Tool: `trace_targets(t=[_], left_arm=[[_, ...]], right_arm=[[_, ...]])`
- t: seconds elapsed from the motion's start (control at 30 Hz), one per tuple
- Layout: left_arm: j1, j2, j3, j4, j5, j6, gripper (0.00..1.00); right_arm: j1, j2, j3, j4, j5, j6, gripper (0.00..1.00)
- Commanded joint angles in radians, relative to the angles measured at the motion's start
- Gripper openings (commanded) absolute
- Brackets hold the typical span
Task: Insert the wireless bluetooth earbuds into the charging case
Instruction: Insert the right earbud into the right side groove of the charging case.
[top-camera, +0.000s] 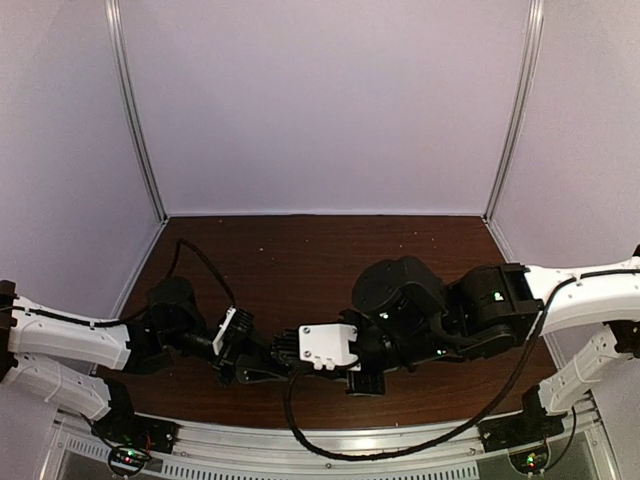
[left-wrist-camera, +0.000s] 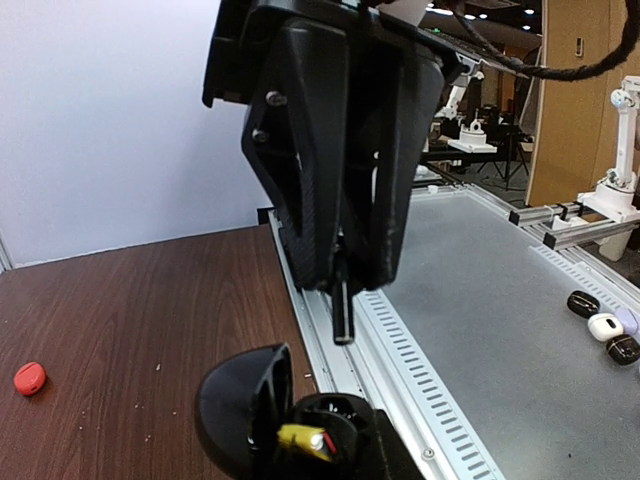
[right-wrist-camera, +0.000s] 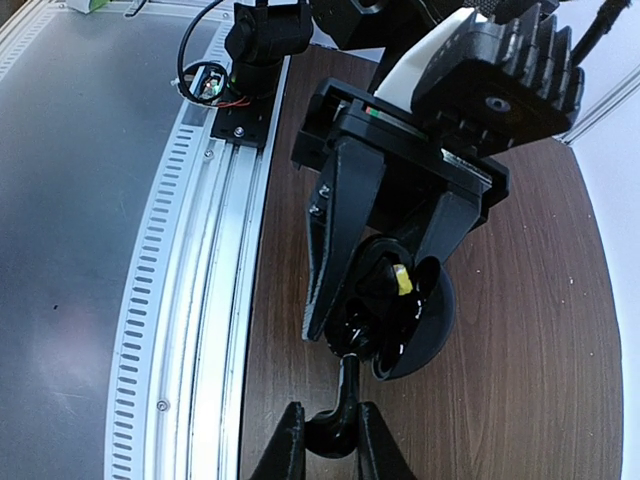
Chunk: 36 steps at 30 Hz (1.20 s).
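Now — left jaws: I see them pinching the charging case (right-wrist-camera: 425, 330)
Right jaws: nipping a slim black piece (right-wrist-camera: 345, 392)

Dark wood grain, pale metal, black plastic

The brown wood-grain surface (left-wrist-camera: 150, 320) is smooth and faintly shiny; the slotted silver metal rail (right-wrist-camera: 190, 300) on its near edge is matt. The round black plastic charging case (right-wrist-camera: 425, 320) and small black plastic earbud (right-wrist-camera: 335, 430) are glossy, the right claw (left-wrist-camera: 345, 275) matt, finely textured plastic, the red-orange plastic charging case smooth.
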Motion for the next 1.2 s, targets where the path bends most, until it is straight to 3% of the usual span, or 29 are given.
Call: trace_targets(t=[0.0,1.17], left_arm=[[-0.007,0.007,0.036,0.006,0.023,0.010,0.09],[-0.031,0.042,0.056,-0.010,0.032,0.016,0.10]], right_arm=[[0.010,0.023,0.044,-0.036,0.028,-0.021,0.09],[0.018,0.114,0.126,-0.099,0.076,-0.063,0.08]])
